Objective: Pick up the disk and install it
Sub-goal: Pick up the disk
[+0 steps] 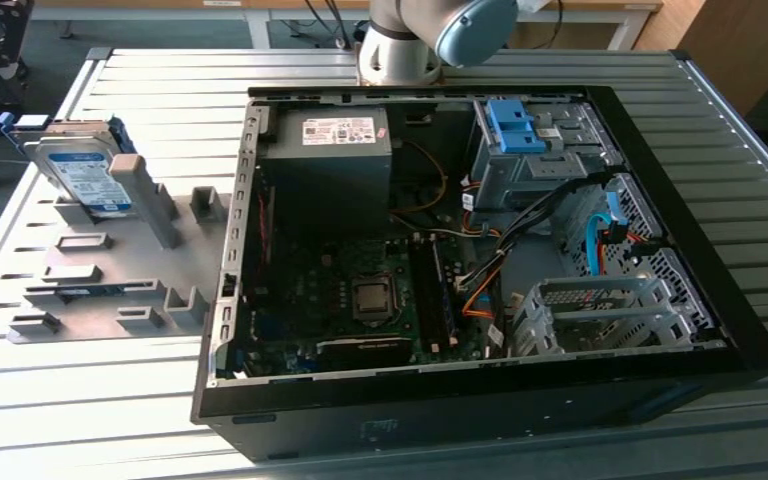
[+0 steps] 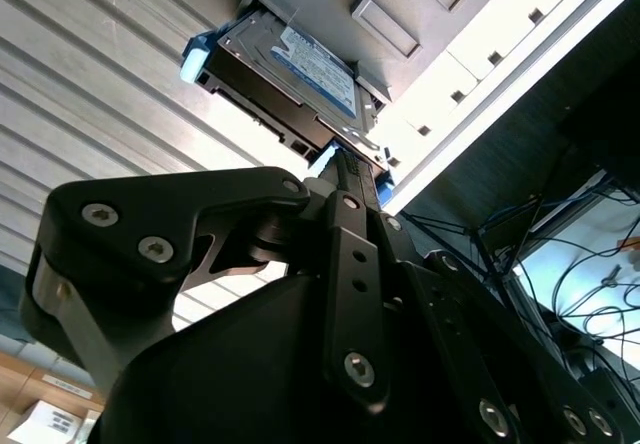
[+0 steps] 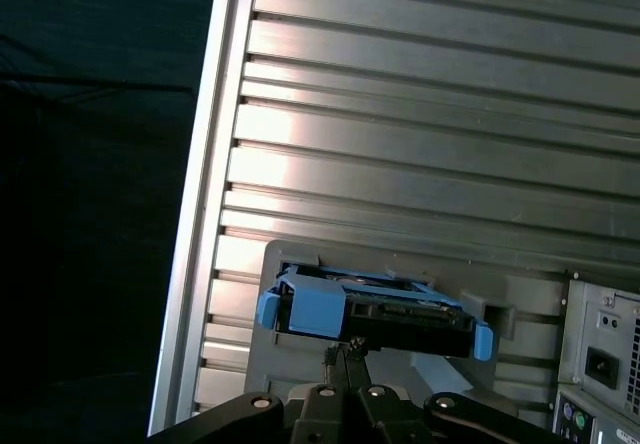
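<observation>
The disk is a silver drive with a white-and-blue label in a blue rail frame. It stands tilted on edge in a slot of the grey fixture plate at the exterior view's left. Both wrist views show the disk beyond my gripper's tip, with clear distance between them. My gripper is black, its fingers drawn together with nothing between them. The arm's base joint sits at the table's far edge.
An open computer case lies on the slatted metal table, with a grey power supply box, a drive cage holding a bare blue bracket and a metal cage. The table's edge drops to dark floor.
</observation>
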